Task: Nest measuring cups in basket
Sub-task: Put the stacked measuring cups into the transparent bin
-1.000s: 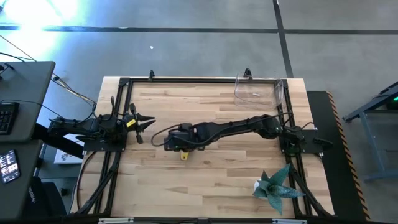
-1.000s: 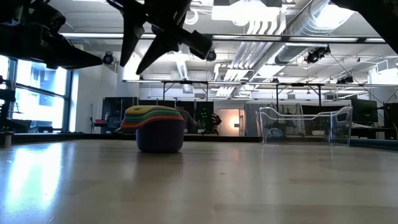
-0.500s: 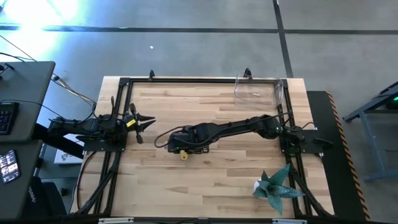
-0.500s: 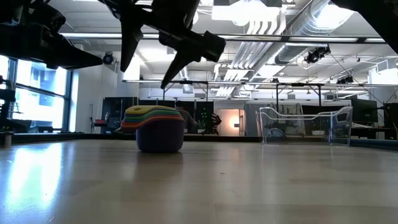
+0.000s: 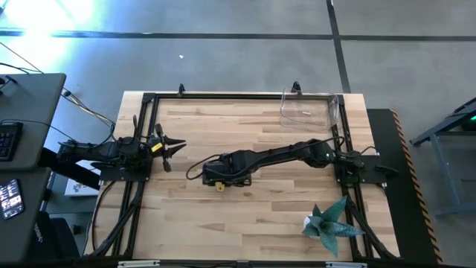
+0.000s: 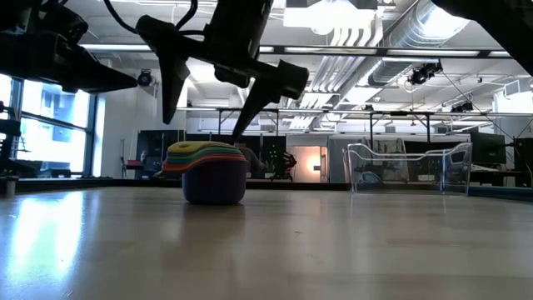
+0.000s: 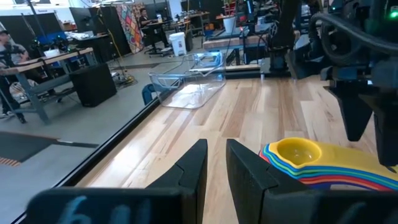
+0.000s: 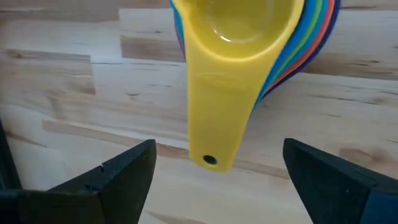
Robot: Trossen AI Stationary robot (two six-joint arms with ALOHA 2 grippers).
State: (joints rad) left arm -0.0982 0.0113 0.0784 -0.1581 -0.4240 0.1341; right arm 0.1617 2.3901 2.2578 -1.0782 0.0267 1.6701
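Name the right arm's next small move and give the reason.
Probably lower and close on the stack of cups. The right gripper hangs open just above it, the yellow handle lies between its fingers, and the basket stands apart, still without cups.

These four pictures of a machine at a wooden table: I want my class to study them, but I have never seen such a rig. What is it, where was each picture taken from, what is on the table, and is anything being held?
It is a robot with two dark arms, each ending in a two-finger gripper. One picture looks straight down on the table. One looks level across it into the room. The other two come from cameras on the arms' wrists.

On the table stand the measuring cups, nested in one stack with the yellow cup on top. A clear basket waits at a far corner, with no cups in it. A teal paper plant sits at a near corner.

Nothing is held. The right gripper hangs open just above the stack, its fingers on either side of the yellow handle. The left gripper waits at the table's edge.
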